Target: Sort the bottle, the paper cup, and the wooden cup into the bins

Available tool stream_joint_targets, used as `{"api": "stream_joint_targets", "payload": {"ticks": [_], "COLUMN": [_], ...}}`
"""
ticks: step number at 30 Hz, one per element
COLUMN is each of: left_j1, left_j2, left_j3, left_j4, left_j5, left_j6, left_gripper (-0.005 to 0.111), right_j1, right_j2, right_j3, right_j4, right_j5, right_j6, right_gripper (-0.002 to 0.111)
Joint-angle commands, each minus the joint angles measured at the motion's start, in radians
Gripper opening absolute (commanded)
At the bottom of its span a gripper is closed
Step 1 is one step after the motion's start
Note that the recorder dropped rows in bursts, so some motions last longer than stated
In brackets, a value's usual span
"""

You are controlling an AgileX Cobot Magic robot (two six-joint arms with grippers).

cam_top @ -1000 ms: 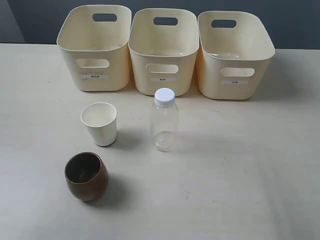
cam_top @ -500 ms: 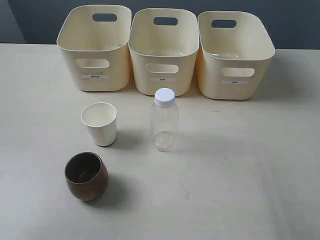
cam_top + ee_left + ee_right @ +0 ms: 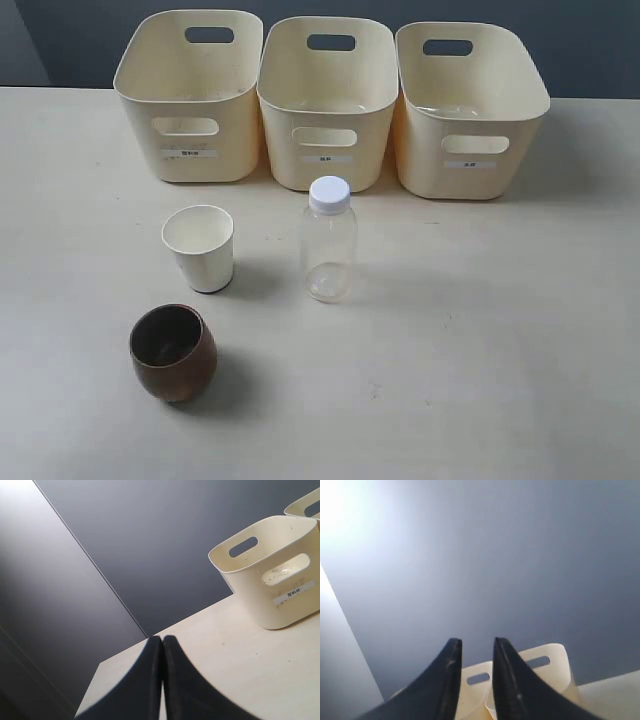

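Exterior view, wooden cup [image 3: 173,352]: nearest, upright on the table [image 3: 480,330]; likely rigid and heaviest, so grip across the rim.
Paper cup [image 3: 199,247]: just behind it, upright; light and crushable, so pinch gently near the rim.
Bottle [image 3: 329,240]: mid-table, standing, apparently empty; probably slick and tippy, so grasp the body below the cap.
Bins [image 3: 327,100]: far row of three, nothing sorted yet.
Left gripper [image 3: 162,645]: fingers pressed together, holding nothing.
Right gripper [image 3: 476,647]: slightly parted, holding nothing.

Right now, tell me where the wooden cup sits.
In the exterior view the wooden cup stands upright at the table's near left, just in front of the paper cup and left of the bottle.
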Motion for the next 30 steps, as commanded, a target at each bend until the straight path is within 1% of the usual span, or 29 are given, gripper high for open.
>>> {"api": "stream_joint_targets", "payload": {"ticks": [1,6,10,13,14,15,16,17,18,19,20,22,26,27,30], "left_j1": [0.0,0.0,0.0,0.0,0.0,0.0,0.0,0.0,0.0,0.0,0.0,0.0,0.0,0.0,0.0], "left_j2": [-0.005,-0.005,-0.005,-0.005,-0.005,-0.005,-0.005,-0.005,-0.005,-0.005,-0.005,-0.005,-0.005,-0.005,-0.005], "left_j3": [0.002,0.002,0.002,0.002,0.002,0.002,0.002,0.002,0.002,0.002,0.002,0.002,0.002,0.002,0.002], "left_j4": [-0.009,-0.009,-0.009,-0.009,-0.009,-0.009,-0.009,-0.009,-0.009,-0.009,-0.009,-0.009,-0.009,-0.009,-0.009], "left_j5": [-0.006,-0.006,-0.006,-0.006,-0.006,-0.006,-0.006,-0.006,-0.006,-0.006,-0.006,-0.006,-0.006,-0.006,-0.006], "left_j6": [-0.002,-0.002,-0.002,-0.002,-0.002,-0.002,-0.002,-0.002,-0.002,-0.002,-0.002,-0.002,-0.002,-0.002,-0.002], "left_gripper": [0.0,0.0,0.0,0.0,0.0,0.0,0.0,0.0,0.0,0.0,0.0,0.0,0.0,0.0,0.0], "right_j1": [0.004,0.004,0.004,0.004,0.004,0.004,0.004,0.004,0.004,0.004,0.004,0.004,0.009,0.03,0.141], "right_j2": [0.015,0.101,0.216,0.326,0.411,0.455,0.548,0.587,0.688,0.727,0.819,0.936,1.119,1.162,1.273], "right_j3": [-0.08,-0.223,-0.358,-0.462,-0.534,-0.568,-0.638,-0.664,-0.723,-0.743,-0.781,-0.813,-0.814,-0.814,-0.816], "right_j4": [0.051,0.062,0.018,0.028,0.058,0.099,0.247,0.328,0.522,0.578,0.656,0.649,0.606,0.604,0.601], "right_j5": [-0.042,0.005,0.07,0.159,0.235,0.268,0.373,0.427,0.577,0.632,0.714,0.742,0.757,0.759,0.7], "right_j6": [0.003,0.003,-0.01,-0.105,-0.208,-0.266,-0.469,-0.602,-0.849,-0.906,-0.966,-0.994,-1.103,-1.136,-1.238], "right_gripper": [0.023,0.023,0.023,0.023,0.023,0.023,0.023,0.023,0.023,0.023,0.023,0.023,0.023,0.023,0.023]}}
